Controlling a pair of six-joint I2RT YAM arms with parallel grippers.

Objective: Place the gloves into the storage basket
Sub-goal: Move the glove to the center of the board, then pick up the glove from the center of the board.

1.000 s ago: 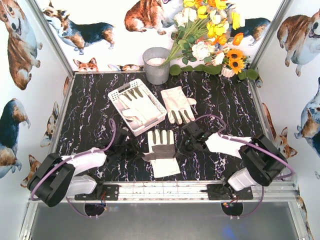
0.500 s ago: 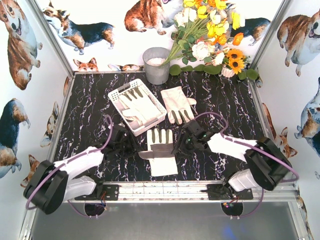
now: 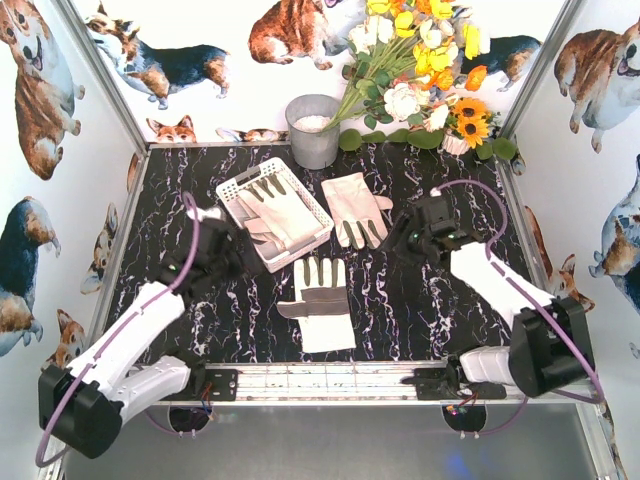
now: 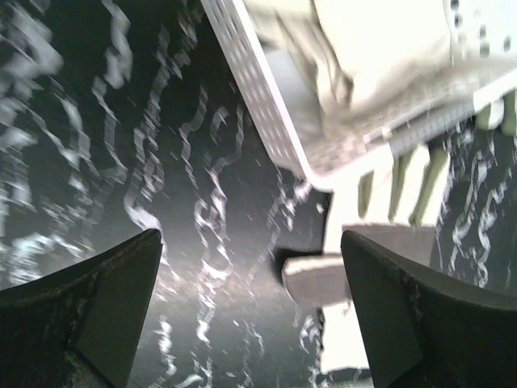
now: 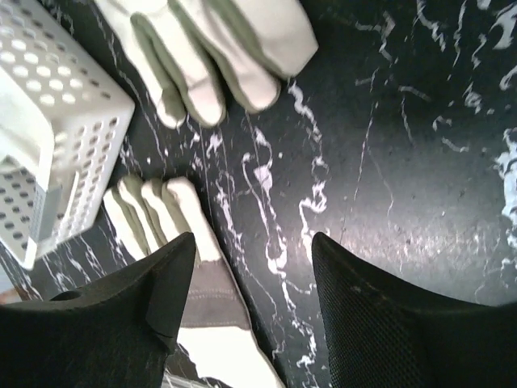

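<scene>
The white slotted storage basket stands left of centre with more than one glove lying in it. Another glove lies flat to the basket's right. One more glove, with grey palm patches, lies nearer the front. My left gripper hovers open beside the basket's near-left side; its wrist view shows the basket corner and the front glove's thumb between the spread jaws. My right gripper is open and empty over bare table, right of both loose gloves.
A grey metal bucket stands at the back behind the basket. A bunch of artificial flowers fills the back right corner. Corgi-print walls close three sides. An aluminium rail runs along the near edge.
Both grippers went from shut to open. The left arm swung away from the front glove up to the basket's near-left side; the right arm swung back toward the far right.
</scene>
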